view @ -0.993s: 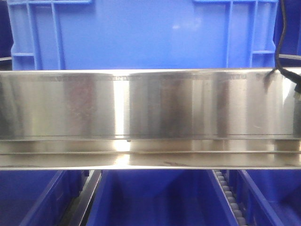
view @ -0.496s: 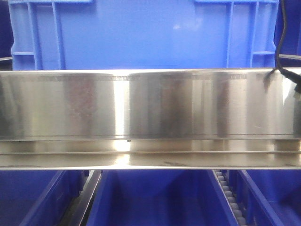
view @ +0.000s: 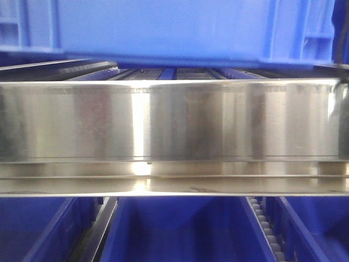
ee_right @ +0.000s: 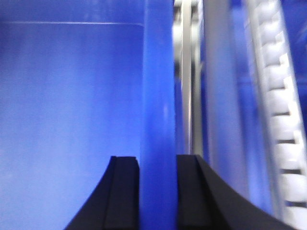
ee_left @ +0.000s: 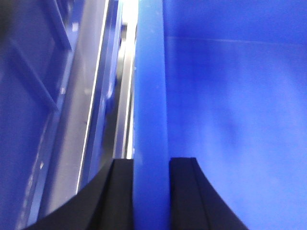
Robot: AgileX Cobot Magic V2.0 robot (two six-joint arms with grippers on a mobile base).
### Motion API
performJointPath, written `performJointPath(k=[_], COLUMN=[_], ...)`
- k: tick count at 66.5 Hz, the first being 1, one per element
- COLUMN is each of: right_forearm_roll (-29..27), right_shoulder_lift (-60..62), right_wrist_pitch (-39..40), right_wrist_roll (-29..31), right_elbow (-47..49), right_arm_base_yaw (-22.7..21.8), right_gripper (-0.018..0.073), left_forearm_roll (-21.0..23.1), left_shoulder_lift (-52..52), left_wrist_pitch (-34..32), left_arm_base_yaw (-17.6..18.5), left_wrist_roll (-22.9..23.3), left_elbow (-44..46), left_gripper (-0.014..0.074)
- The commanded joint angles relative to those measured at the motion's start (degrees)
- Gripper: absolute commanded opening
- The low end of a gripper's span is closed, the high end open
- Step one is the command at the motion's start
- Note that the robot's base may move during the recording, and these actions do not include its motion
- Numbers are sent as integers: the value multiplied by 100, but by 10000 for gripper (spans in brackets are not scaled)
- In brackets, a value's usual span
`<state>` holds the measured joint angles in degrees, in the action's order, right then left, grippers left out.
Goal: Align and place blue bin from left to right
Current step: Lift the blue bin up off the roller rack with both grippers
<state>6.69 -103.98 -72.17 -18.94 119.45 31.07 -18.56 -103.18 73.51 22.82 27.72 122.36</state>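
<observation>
Bin (view: 163, 27) stiff smooth plastic, probably bulky but light, slippery. Left fingers (ee_left: 120, 191) clamp left wall (ee_left: 151, 96), right fingers (ee_right: 124, 191) clamp right wall (ee_right: 158, 96); keep both grips level.

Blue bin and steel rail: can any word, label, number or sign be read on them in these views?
None: no text can be read in any view.
blue bin: plain walls, no label showing.
steel rail: only reflections; a faint line of marks along its top edge is too blurred to read.
</observation>
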Motion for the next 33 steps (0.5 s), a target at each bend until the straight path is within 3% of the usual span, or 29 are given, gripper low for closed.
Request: performJointPath(k=[1, 14, 23, 33], right_forearm_roll=[417, 637, 843, 1149], right_shoulder_lift=[327, 679, 920, 1199], right_wrist_pitch=[221, 221, 221, 221], right_wrist_roll=[-159, -542, -664, -967], right_elbow=[56, 56, 32, -47], right_arm_base_yaw=[124, 480, 714, 1025], right_gripper=[-162, -162, -162, -162], left_forearm_roll=[-164, -182, -818, -992], left_shoulder_lift=[320, 662, 1025, 1552], left_wrist_pitch=[-354, -354, -354, -354], left_arm_base_yaw=[43, 303, 767, 1136], left_wrist_roll=[114, 227, 650, 1058], left_elbow=[128, 91, -259, -881], left_gripper=[-111, -111, -111, -111])
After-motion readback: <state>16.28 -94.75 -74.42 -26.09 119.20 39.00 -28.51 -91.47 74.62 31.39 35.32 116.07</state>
